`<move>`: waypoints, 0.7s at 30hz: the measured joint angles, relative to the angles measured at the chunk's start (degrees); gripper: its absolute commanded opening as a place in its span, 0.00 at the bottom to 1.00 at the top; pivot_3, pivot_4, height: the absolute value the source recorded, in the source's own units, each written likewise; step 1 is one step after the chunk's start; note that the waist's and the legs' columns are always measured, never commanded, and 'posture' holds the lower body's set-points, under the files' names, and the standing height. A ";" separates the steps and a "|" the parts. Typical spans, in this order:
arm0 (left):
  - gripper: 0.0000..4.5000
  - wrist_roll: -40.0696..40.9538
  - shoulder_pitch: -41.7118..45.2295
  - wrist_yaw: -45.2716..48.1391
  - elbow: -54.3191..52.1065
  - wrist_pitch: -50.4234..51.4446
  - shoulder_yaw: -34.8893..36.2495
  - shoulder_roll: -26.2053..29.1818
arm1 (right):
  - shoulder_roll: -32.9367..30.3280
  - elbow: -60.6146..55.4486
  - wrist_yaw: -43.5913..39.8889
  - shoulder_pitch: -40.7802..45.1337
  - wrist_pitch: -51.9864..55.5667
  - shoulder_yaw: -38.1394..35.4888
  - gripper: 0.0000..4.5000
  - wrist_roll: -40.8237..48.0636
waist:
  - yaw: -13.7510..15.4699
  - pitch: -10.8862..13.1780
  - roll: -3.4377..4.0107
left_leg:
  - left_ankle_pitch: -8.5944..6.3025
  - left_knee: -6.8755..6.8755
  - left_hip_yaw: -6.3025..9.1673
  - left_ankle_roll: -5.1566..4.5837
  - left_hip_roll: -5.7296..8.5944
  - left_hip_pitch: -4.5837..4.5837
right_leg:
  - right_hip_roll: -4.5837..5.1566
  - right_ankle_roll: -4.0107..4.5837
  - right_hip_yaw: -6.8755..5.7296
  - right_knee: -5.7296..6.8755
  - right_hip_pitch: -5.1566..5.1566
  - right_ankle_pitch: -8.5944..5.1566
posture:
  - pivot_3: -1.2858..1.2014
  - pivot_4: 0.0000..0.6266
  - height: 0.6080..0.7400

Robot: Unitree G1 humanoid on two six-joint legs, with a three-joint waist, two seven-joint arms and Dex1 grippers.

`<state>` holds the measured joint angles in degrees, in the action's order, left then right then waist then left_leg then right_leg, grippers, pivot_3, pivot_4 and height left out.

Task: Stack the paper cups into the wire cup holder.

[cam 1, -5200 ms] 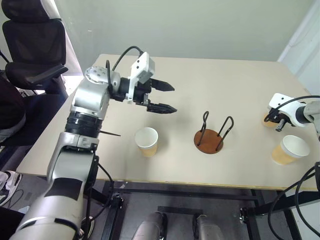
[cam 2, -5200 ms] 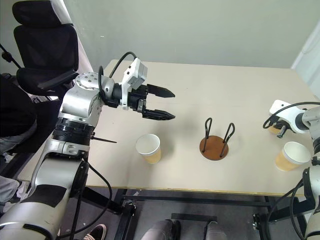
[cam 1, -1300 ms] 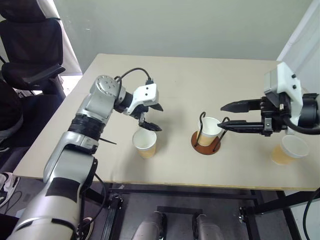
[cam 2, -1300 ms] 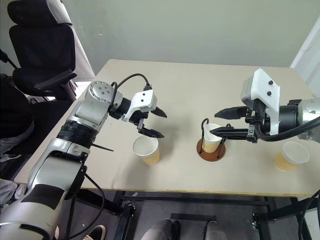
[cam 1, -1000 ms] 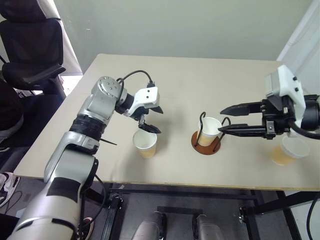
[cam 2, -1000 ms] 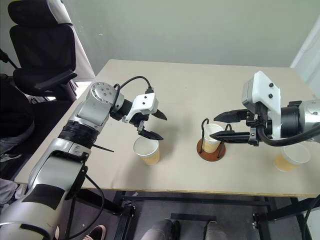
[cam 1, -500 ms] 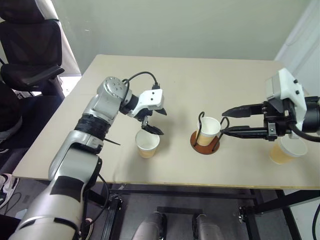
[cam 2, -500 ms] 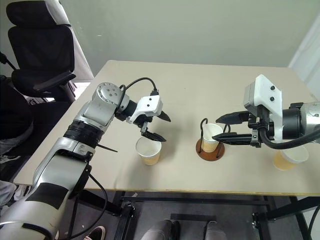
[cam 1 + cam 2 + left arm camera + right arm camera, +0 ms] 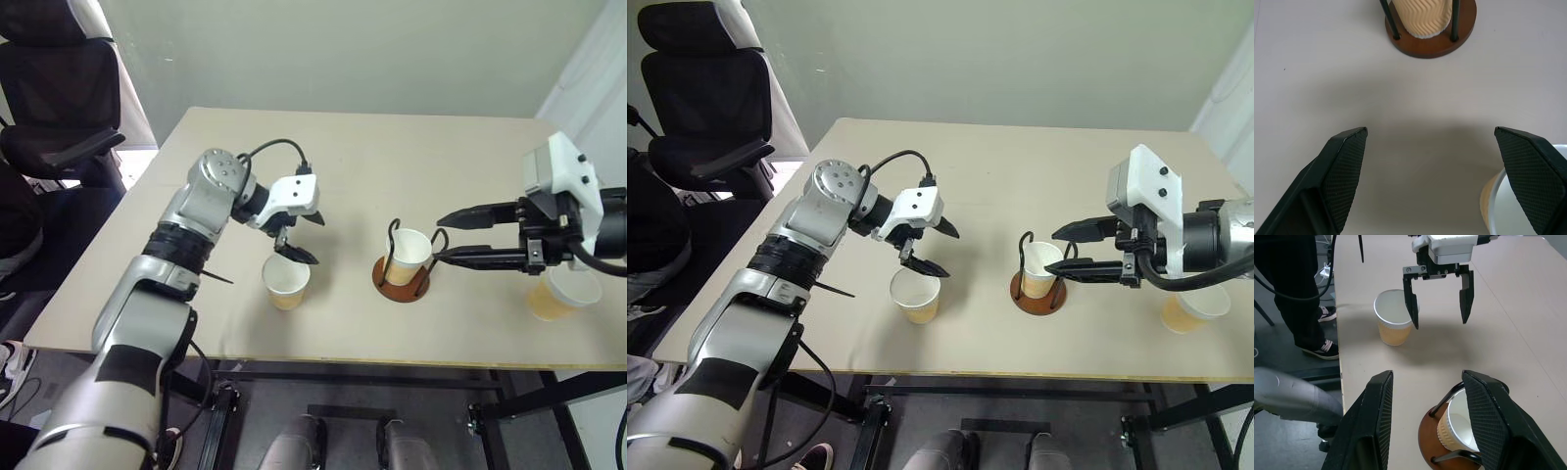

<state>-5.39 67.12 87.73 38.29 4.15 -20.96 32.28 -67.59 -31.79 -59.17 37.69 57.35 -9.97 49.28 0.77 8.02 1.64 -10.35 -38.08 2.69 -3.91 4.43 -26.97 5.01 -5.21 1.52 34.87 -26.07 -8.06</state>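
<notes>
One cup (image 9: 409,257) sits in wire cup holder (image 9: 401,275); left gripper (image 9: 296,238), fingers wide, empty, over second cup (image 9: 286,282) left of holder; right gripper (image 9: 446,238), fingers parted, empty, just right of holder.

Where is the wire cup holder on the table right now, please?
The wire cup holder stands near the table's front edge, centre-right in the head views, holding one paper cup, just off the open right gripper.

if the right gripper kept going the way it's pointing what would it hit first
Probably the left gripper: the right gripper, open, points over the wire cup holder towards it. Depth is unclear, so it might pass slightly above the rim.
</notes>
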 measured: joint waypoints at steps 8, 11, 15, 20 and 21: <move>1.00 -0.60 -0.01 0.77 -1.01 0.03 -0.05 0.88 | -0.24 0.02 -0.41 -0.04 0.00 0.00 0.49 0.04 | -0.03 0.00 0.00 | -0.01 -0.01 0.00 0.00 0.00 -0.01 | 0.00 0.01 0.00 0.00 0.00 0.01 | 0.52 0.24 1.00; 1.00 -0.94 -0.01 0.93 -1.10 0.01 -0.06 1.00 | -0.33 0.08 -0.51 -0.19 0.00 0.00 0.49 0.03 | -0.03 0.00 0.00 | -0.01 -0.01 -0.01 0.00 0.00 0.00 | 0.00 0.01 0.00 0.00 -0.01 0.01 | 0.52 0.24 1.00; 1.00 -1.15 0.01 1.18 -1.10 -0.33 -0.30 1.39 | -0.74 0.13 -0.84 -0.42 -0.01 0.00 0.49 0.02 | -0.10 0.00 0.00 | -0.02 -0.01 -0.01 0.01 0.00 0.01 | 0.00 0.00 0.00 0.00 -0.01 0.00 | 0.52 0.24 1.00; 1.00 -1.45 0.58 1.76 -0.41 -1.31 -1.03 2.11 | -1.20 0.22 -1.12 -0.56 -0.12 0.00 0.49 -0.01 | -0.14 0.00 0.00 | -0.01 -0.01 0.00 0.01 0.00 0.02 | 0.00 0.01 0.00 0.03 -0.01 0.00 | 0.52 0.24 1.00; 1.00 -1.56 0.84 1.78 -0.11 -1.40 -1.27 2.19 | -1.22 0.23 -1.13 -0.60 -0.18 0.00 0.49 -0.02 | -0.14 0.00 0.00 | 0.00 -0.01 0.00 0.00 0.00 0.01 | 0.00 0.02 0.00 0.03 -0.01 0.01 | 0.52 0.24 1.00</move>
<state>-6.95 67.96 89.51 38.18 2.75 -22.23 34.46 -68.81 -31.56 -60.30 37.09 57.17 -9.97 49.26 0.63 8.02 1.64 -10.35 -38.09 2.69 -3.91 4.43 -26.96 5.01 -5.19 1.52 34.90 -26.08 -8.05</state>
